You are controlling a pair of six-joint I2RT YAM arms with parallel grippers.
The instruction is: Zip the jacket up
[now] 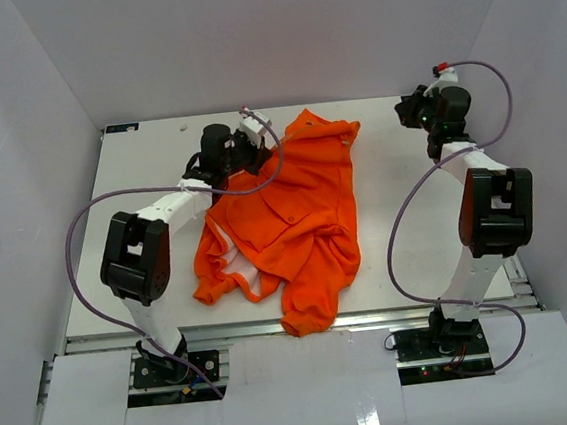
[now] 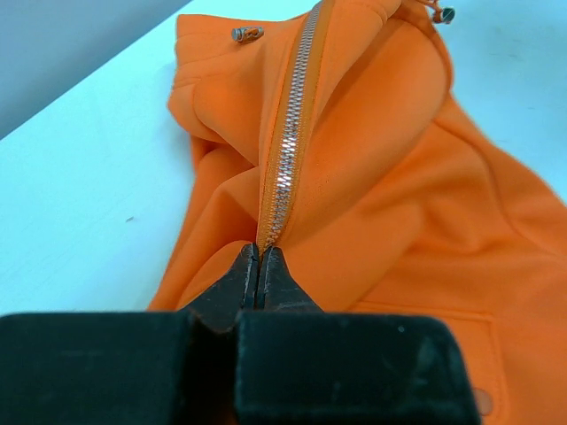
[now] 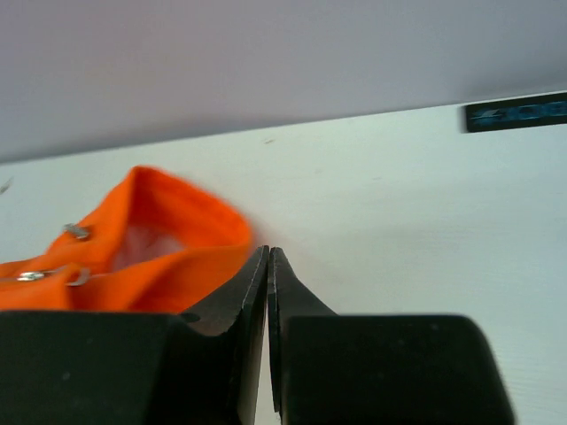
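Scene: I am watching a small bright orange soft fabric jacket (image 1: 293, 211) lying rumpled on the middle of the flat white tabletop (image 1: 405, 221). Its collar points to the far edge and its hem to the near edge.

Jacket front: the pale pink-white lining (image 1: 230, 258) shows near the hem on the left side, so the lower front looks open to me.

Zipper: in the left wrist view, the silver-toothed zipper (image 2: 288, 142) runs from my fingertips up a raised ridge of cloth to the collar.

Left claw: the black two-finger left gripper (image 2: 258, 251) sits by the jacket's far left side. Its tips are pressed together right at the near end of the teeth. I cannot tell whether the pull is pinched between them.

Right claw: the black two-finger right gripper (image 3: 267, 252) hangs toward the far right corner. Its tips are together, it holds nothing, and it is apart from the collar.

Step in hand: I judge this to be work on the zipper line itself, with the left arm leading.

Next move: it calls for a sure pinch on the pull, a straight draw along the teeth, and the right claw bracing the cloth so the jacket does not drag.
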